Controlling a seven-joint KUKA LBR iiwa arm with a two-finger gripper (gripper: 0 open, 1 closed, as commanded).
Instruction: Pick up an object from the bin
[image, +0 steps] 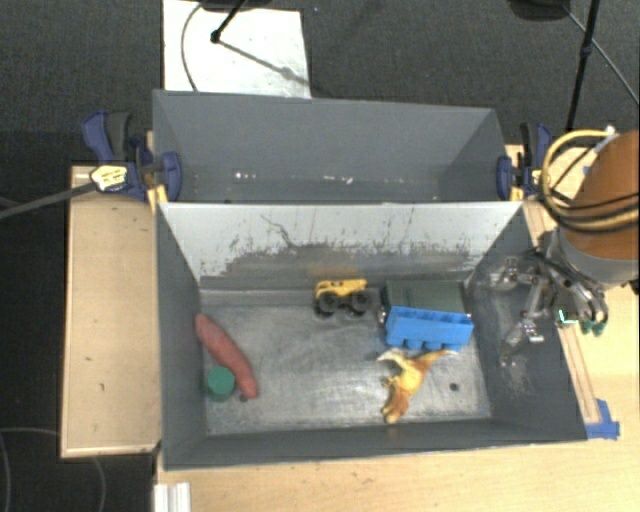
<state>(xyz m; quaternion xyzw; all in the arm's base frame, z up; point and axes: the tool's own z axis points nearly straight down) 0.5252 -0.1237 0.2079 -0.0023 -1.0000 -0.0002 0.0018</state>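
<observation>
Poised at the three o'clock side of the bin (330, 240), the gripper (527, 322) is seen above the sloping right wall, clear of the floor and of everything lying on it. Whether it is spread or pressed together cannot be told, and nothing is seen caught in it. The nearest candidate is judged to be a blue building block (428, 327), which lies just right of the floor's centre, toward nine o'clock from the gripper and apart from it. A dark green box (424, 297) is set touching or just behind the block at its twelve o'clock side, and a yellow-orange toy animal (402, 386) is spread just beside it at six o'clock. A yellow toy truck (341, 296) is parked near the back edge of the floor, at about twelve o'clock from the centre. Well apart, at eight o'clock, a red sausage-shaped thing (228, 355) is laid slantwise with a green round piece (219, 382) against its lower end. The task is therefore judged to be at its opening: no thing has been chosen, closed upon or lifted, so the reach, the descent, the grasp and the lift are all left to be done.
</observation>
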